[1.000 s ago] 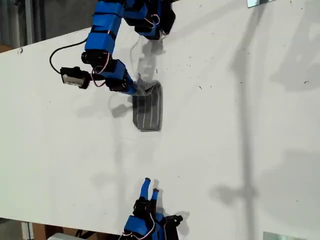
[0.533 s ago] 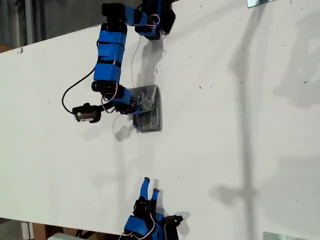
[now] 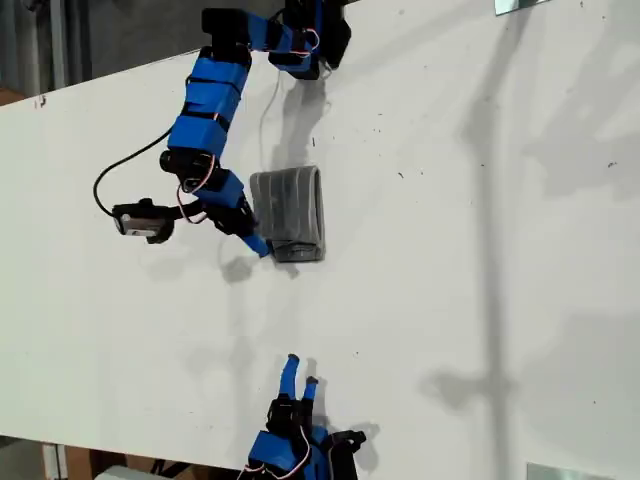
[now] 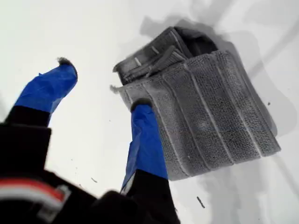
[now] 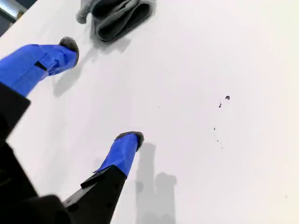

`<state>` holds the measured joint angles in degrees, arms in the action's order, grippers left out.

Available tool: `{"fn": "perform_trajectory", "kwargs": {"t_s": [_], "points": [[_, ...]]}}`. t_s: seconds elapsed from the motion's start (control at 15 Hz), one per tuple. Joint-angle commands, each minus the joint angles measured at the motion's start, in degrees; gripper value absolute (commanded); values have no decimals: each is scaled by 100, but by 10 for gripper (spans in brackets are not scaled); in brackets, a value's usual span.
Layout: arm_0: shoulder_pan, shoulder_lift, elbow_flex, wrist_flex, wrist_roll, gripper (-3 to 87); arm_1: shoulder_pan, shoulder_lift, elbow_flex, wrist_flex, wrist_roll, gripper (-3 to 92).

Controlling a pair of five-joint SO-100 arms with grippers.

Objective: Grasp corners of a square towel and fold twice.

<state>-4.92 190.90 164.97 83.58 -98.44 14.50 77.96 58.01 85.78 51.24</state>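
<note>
The grey striped towel [image 3: 290,212] lies folded into a small thick rectangle on the white table [image 3: 450,250], a little left of centre in the exterior view. In the first wrist view the towel [image 4: 205,121] shows stacked layers, with a bunched fold beside its near corner [image 4: 120,88]. My first gripper [image 3: 252,238] is open at the towel's edge on the exterior view's left and holds nothing; one of its fingers [image 4: 142,126] overlaps the cloth's edge. My second gripper [image 3: 299,370] stands open and empty near the exterior view's bottom edge, apart from the towel [image 5: 117,14].
A black cable [image 3: 110,185] loops from the first arm to its wrist camera [image 3: 140,220] on the exterior view's left. The arm bases sit at that view's top [image 3: 305,35] and bottom [image 3: 295,450] edges. Small dark specks [image 5: 227,98] mark the table.
My first gripper has let go of the towel and drawn back toward the exterior view's left. The lifted fold now lies bunched on the towel. The second arm has not moved.
</note>
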Motion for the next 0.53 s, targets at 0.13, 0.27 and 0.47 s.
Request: {"fn": "perform_trajectory", "kwargs": {"t_s": [0.13, 0.27, 0.47], "points": [[53, 88, 70, 18, 44, 272, -290, 3946, 3779, -387, 1169, 338], [44, 193, 132, 9, 114, 228, -1362, 5370, 6337, -914, 2575, 356], [0, 308, 211, 0, 281, 198, -2593, 7708, 9079, -1494, 4860, 381]]}}
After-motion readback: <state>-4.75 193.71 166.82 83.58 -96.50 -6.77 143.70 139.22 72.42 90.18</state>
